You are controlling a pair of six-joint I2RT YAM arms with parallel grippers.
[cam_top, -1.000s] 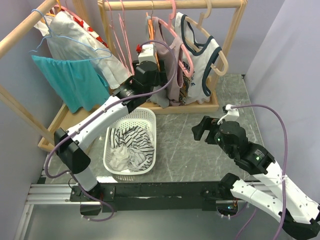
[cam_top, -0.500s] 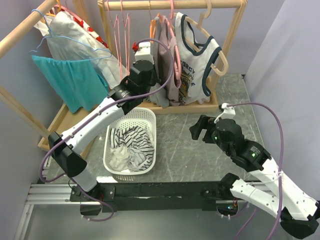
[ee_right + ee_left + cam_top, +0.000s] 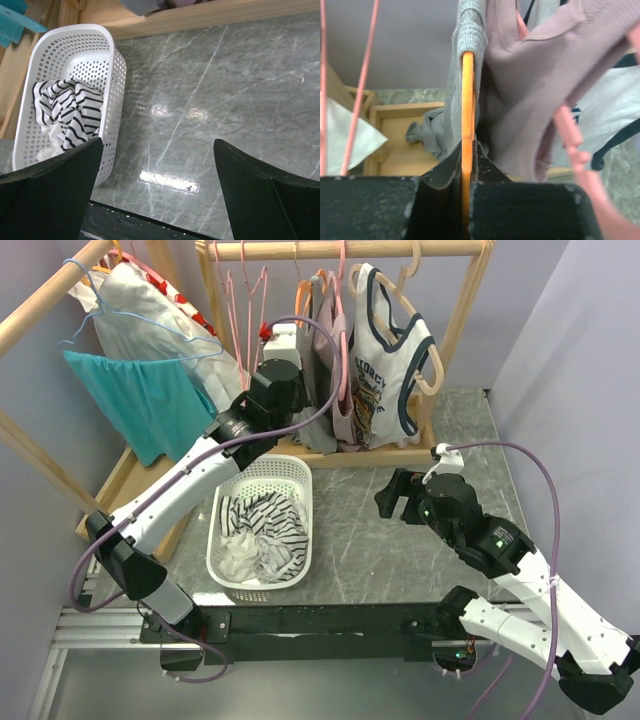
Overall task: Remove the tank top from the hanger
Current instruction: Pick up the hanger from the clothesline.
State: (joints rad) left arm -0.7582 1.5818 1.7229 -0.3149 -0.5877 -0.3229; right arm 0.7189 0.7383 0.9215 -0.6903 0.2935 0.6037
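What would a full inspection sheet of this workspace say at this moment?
Surface: grey marble table, glossy.
Job's things: orange hanger carries the grey top on the rack.
Clutter: white basket holding striped cloth; pink top, white top and teal cloth also hang.
Hands: left hand shut on the orange hanger; right hand open, holding nothing, above the table.
Cables: left cable loops in front of the hanging clothes; right cable arches over its arm.
Surroundings: purple walls.
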